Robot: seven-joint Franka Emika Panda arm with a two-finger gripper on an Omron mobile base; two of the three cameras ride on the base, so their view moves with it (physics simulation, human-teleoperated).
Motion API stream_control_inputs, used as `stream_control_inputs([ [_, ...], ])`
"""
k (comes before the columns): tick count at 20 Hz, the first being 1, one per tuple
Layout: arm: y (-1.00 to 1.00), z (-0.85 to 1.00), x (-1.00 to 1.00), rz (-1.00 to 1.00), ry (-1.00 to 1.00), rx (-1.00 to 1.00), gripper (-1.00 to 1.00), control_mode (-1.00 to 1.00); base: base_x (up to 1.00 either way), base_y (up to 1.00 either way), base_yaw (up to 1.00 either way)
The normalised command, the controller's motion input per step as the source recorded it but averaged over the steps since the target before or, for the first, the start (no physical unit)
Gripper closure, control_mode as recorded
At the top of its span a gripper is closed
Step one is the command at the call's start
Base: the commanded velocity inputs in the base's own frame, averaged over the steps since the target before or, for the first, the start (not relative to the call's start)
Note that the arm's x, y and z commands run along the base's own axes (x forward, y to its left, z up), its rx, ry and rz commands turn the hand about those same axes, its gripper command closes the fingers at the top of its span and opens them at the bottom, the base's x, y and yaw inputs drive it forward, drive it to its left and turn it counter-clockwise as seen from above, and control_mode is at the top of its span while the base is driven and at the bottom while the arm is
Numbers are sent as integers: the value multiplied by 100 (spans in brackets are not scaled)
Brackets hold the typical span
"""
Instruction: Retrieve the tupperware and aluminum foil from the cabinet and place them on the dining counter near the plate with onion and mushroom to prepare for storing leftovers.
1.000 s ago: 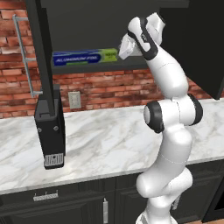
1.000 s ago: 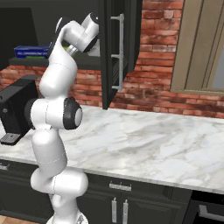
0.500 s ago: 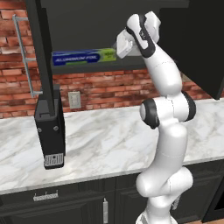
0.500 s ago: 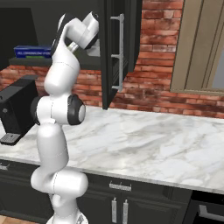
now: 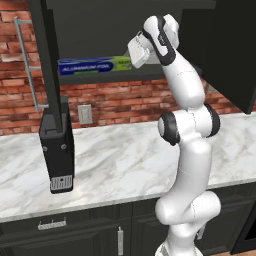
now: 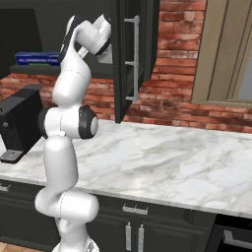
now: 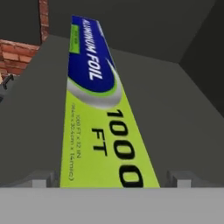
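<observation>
Aluminum foil (image 5: 92,65): lying lengthwise on cabinet (image 5: 120,30) shelf, lime-green end facing gripper (image 7: 108,177). Cabinet door (image 6: 130,54) standing open. Gripper: fingers spread wide, tips (image 7: 41,178) sitting either side of carton's near end, prob. not touching — hard to judge. Black appliance (image 5: 57,145) standing on marble worktop (image 5: 115,160) below.

Black coffee machine (image 5: 57,150) (on marble worktop (image 5: 115,160)), brick wall (image 6: 172,59)

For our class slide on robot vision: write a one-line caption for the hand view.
Open gripper straddling the lime-green end of the foil box on the dark cabinet shelf.
</observation>
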Motion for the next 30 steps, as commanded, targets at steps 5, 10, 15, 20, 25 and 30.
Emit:
stream_control_inputs([
  [5,20,-40,0,8,0,0,100,-100,0,0,0],
  [10,3,-32,-11,1,0,0,100,-100,0,0,0],
  [15,10,-27,-66,0,0,0,100,-100,0,0,0],
  [20,9,-41,-100,-9,-2,0,100,-100,0,0,0],
  [25,0,-48,-100,-21,-15,0,100,-100,0,0,0],
  [30,0,-43,-100,-20,-23,0,100,-100,0,0,0],
])
